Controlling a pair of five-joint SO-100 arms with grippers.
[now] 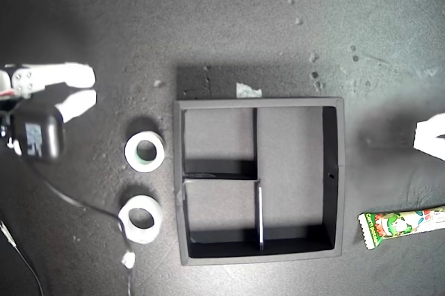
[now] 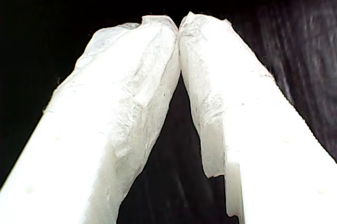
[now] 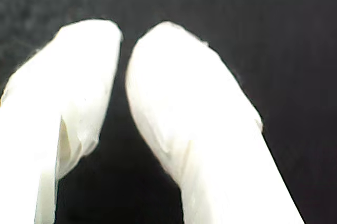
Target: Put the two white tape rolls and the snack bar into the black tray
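The black tray [image 1: 339, 171] lies mid-mat with nothing in its three compartments. Two white tape rolls lie flat off its side toward the exterior view's left: one with a greenish core [image 1: 131, 152], the other [image 1: 141, 234] nearer the bottom edge. The snack bar [image 1: 403, 225] lies at the exterior view's right edge, partly cut off. One arm's white gripper [image 1: 90, 87] shows at the exterior view's left edge, another arm's white tip [image 1: 431, 136] at its right edge; which is which I cannot tell. My first gripper [image 2: 179, 24] is shut, tips touching. My second gripper [image 3: 124, 40] is shut to a sliver, holding nothing.
A black box [image 1: 38, 136] on a cable [image 1: 83, 206] sits at the exterior view's left, close to the rolls. A dark patch with a white scrap [image 1: 248, 90] lies behind the tray. Small crumbs [image 1: 314, 74] dot the mat.
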